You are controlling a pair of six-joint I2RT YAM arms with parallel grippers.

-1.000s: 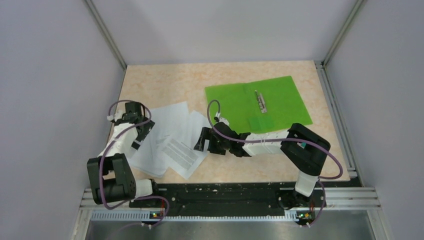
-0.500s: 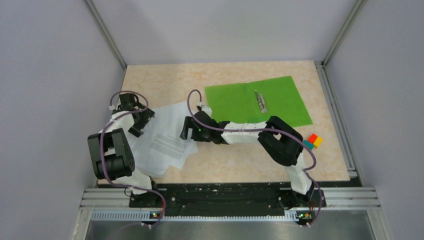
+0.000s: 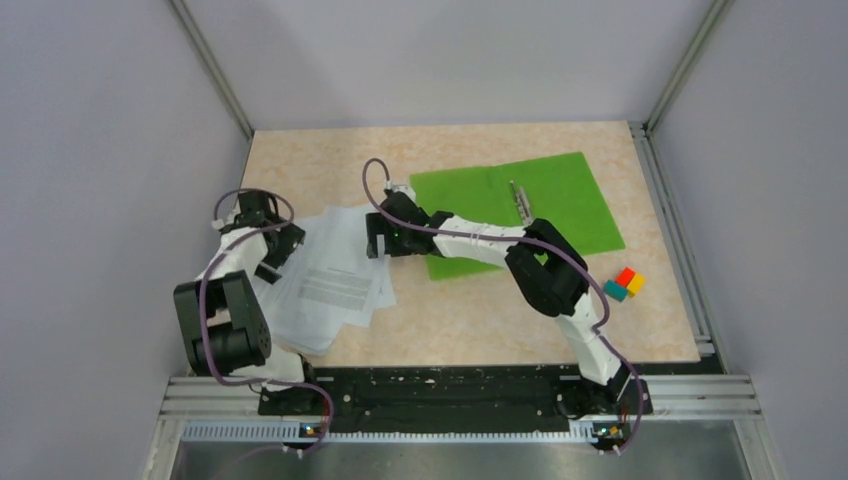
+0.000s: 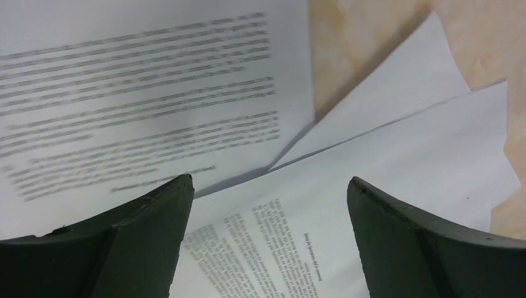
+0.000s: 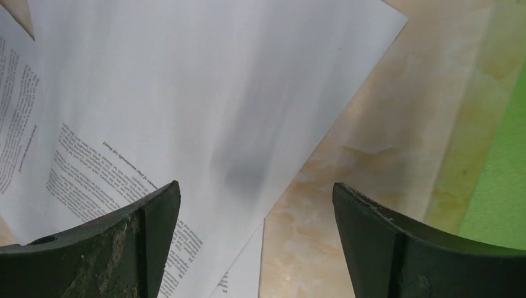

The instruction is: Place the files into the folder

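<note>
The files [image 3: 330,280] are several loose white sheets, some with printed text, overlapping on the left of the table. The green folder [image 3: 510,205] lies open and flat at the far middle, its metal clip [image 3: 521,203] showing. My left gripper [image 3: 275,255] is open and empty over the pile's left side; the left wrist view shows its gripper [image 4: 270,181] just above printed sheets [image 4: 155,74]. My right gripper [image 3: 373,243] is open and empty at the pile's right edge, next to the folder's left edge. Its wrist view shows its gripper [image 5: 255,186] astride a sheet [image 5: 186,93] edge and bare table, folder [image 5: 505,186] at right.
A small block of red, yellow and teal cubes [image 3: 625,283] sits on the table right of the right arm's elbow. Grey walls with metal frame posts close in the table on three sides. The right arm's forearm crosses the folder's near-left corner.
My right arm has swung left and away from me, from the table's middle to the pile's right edge. The sheets have bunched leftward. The coloured block has come into view.
</note>
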